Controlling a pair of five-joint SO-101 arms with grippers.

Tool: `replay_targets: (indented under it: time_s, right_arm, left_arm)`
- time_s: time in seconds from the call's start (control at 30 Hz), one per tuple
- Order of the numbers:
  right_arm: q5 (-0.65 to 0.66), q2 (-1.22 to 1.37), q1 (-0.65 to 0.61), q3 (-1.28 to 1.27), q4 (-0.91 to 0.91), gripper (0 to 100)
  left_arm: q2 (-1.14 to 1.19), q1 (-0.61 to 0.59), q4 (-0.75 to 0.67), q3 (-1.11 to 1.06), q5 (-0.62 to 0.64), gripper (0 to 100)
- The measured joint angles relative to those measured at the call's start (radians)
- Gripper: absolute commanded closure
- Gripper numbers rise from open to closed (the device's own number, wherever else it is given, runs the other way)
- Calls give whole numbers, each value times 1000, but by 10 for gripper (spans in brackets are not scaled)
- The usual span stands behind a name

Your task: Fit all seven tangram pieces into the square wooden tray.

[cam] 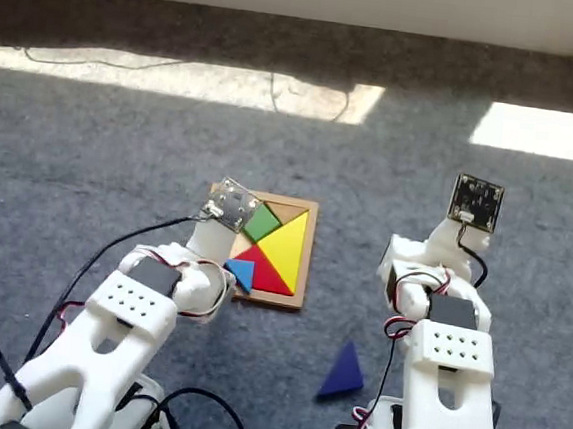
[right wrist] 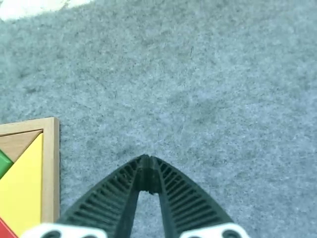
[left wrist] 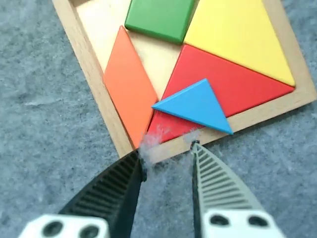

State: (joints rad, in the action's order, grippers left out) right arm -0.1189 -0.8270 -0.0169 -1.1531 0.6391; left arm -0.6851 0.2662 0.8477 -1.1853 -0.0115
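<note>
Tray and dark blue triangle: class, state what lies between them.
Bare grey carpet lies between the tray and the dark blue triangle, as the high view shows.

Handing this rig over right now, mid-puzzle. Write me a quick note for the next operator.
Left pincer: open, empty, at the tray edge by the light blue triangle.
Right pincer: shut, empty, over the carpet beside the tray.
Done: green square, yellow triangle, red triangle and orange parallelogram lie in the tray.
Left: the light blue triangle rests on top of the red one, not seated. The dark blue triangle is on the carpet outside the tray. Seventh piece: cannot tell.
</note>
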Motion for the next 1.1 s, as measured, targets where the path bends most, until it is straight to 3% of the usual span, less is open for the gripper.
replay_targets:
  time_s: [0.37, 0.7, 0.93, 1.1]
  right_arm:
    - [0, 0, 0, 0, 0, 991]
    - [0, 0, 0, 0, 0, 991]
    - [0, 0, 0, 0, 0, 991]
    - [0, 0, 0, 0, 0, 991]
  left_arm:
    - [287, 2, -44, 235, 97, 844]
    - [333, 2, -91, 316, 109, 844]
    - [252, 69, 38, 316, 109, 842]
    - [325, 72, -11, 292, 109, 842]
